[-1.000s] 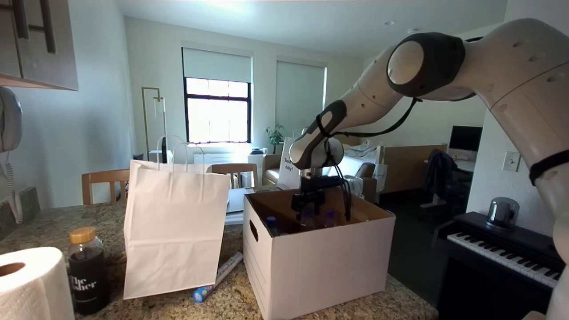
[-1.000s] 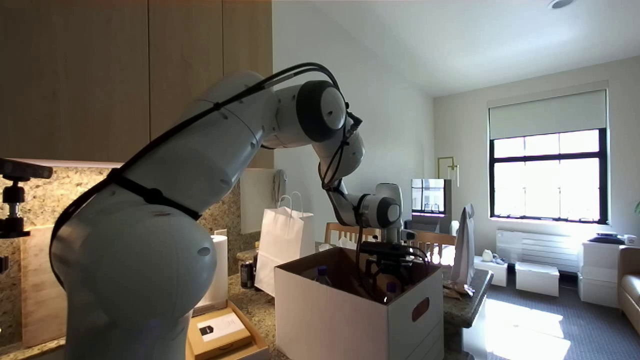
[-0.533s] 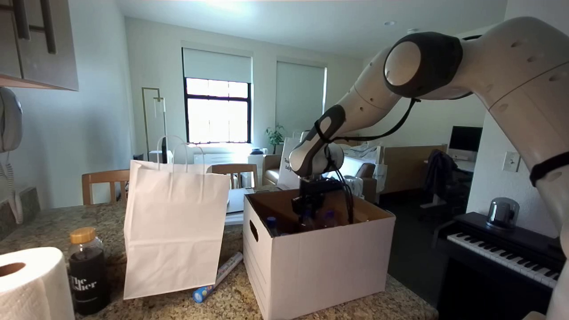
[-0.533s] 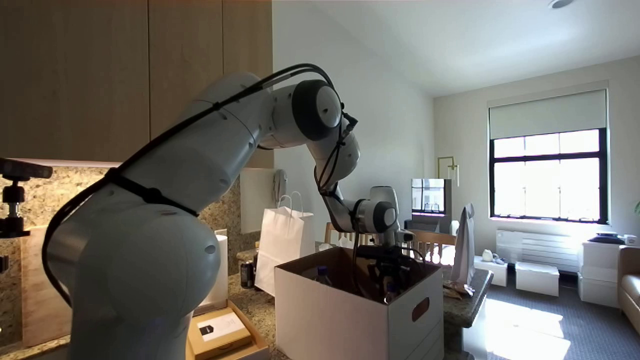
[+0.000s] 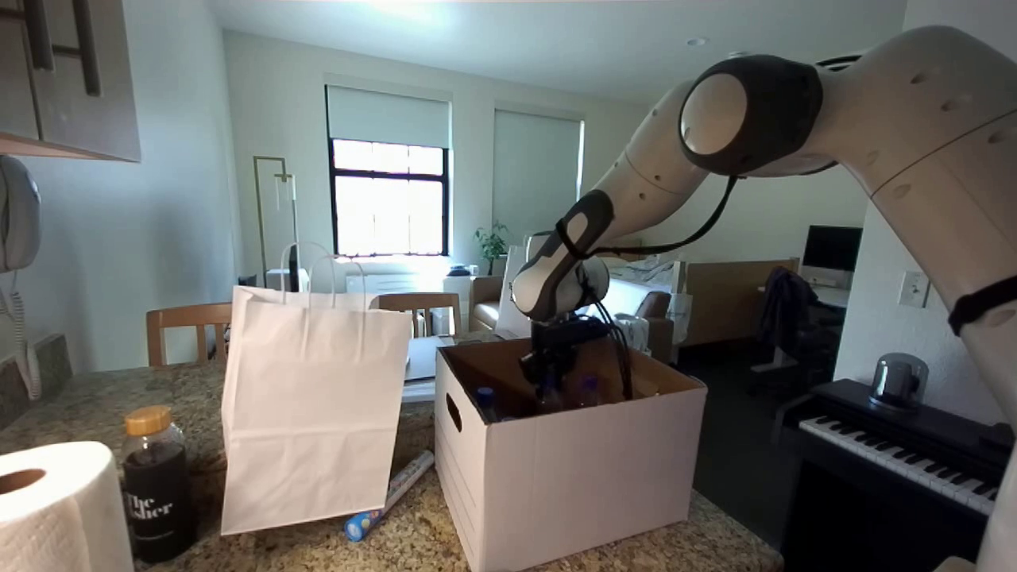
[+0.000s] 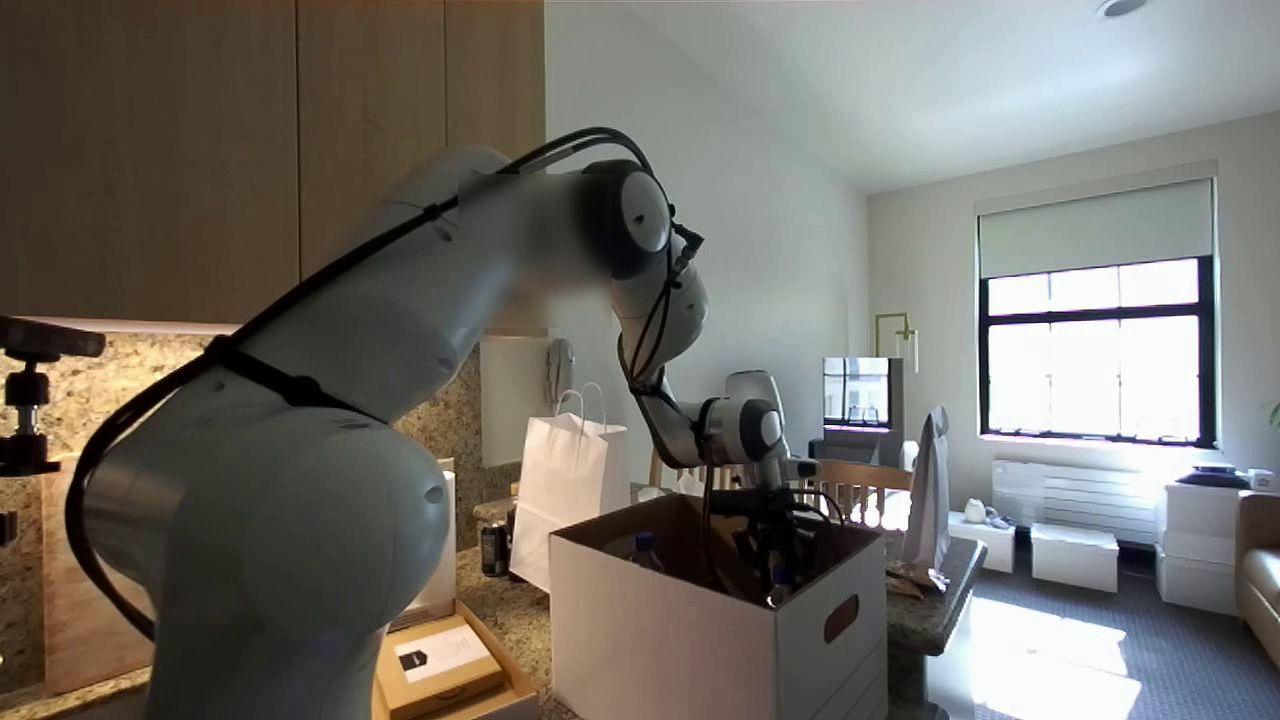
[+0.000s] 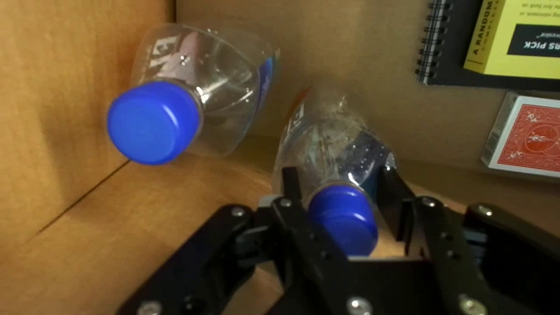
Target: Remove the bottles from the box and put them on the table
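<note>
Bottles [image 7: 205, 89] sit inside the box [image 5: 588, 485]; grasping appears in hand, jaws flanking one blue-capped bottle [image 7: 330, 159], pinch not discernible from here; next, secure it and lift vertically for the table [image 5: 397, 550].

A speckled granite-look countertop [image 5: 413, 542] holds a white cardboard carton [image 5: 588, 477], an upright white paper bag [image 5: 314, 413] with looped handles, and a blue-and-white tube [image 5: 404, 482] lying between them. Near the bag stand a dark bottle [image 5: 159, 496] with a wood-toned lid and, in an exterior view, a dark can [image 6: 494, 549]. A paper towel roll [image 5: 67, 508] rises near the bottle.
</note>
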### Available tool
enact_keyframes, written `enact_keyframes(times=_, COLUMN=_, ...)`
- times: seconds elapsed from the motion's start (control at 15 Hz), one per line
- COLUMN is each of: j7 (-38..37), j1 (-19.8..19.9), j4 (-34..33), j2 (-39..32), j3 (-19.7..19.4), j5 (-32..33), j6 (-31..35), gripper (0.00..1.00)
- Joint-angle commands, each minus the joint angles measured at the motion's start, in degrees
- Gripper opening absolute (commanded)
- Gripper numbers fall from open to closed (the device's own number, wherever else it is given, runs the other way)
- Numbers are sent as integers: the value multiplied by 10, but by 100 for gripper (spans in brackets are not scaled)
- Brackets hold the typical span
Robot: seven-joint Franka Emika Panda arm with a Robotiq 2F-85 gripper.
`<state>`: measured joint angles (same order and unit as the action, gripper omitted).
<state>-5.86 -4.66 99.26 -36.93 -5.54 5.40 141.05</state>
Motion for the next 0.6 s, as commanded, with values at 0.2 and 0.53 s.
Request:
enact_keyframes(times=0.2, j7=0, j1=6, j4=20, j2=20, j3=0, j5=12, j6=-8, gripper=22)
enact_keyframes(times=0.53, j7=78, j1=34, j4=-4, j2=33, j3=40, j5=-16, j6=-90, gripper=22)
